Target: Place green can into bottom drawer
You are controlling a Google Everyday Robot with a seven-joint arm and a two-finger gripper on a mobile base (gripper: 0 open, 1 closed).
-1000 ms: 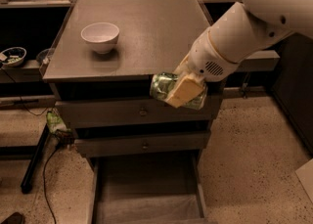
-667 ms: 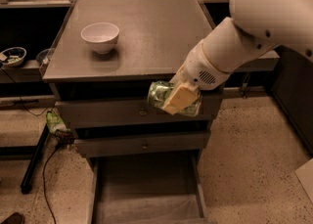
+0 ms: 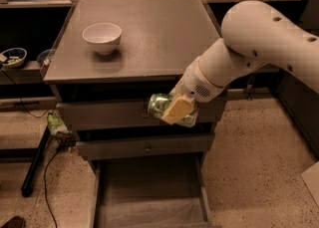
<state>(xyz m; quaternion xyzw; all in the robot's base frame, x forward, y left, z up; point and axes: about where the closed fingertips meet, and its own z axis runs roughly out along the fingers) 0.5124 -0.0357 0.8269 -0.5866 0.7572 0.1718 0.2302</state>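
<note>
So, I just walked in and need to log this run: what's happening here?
The robot's hand is shut on the green can, holding it in front of the upper drawers. The bottom drawer stands open below, the can not yet in it. A white bowl sits on the cabinet top.

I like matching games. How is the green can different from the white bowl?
The green can is shiny green and held sideways in the gripper, in front of the top drawer. The white bowl is plain white and sits upright on the cabinet top. Both are small.
</note>
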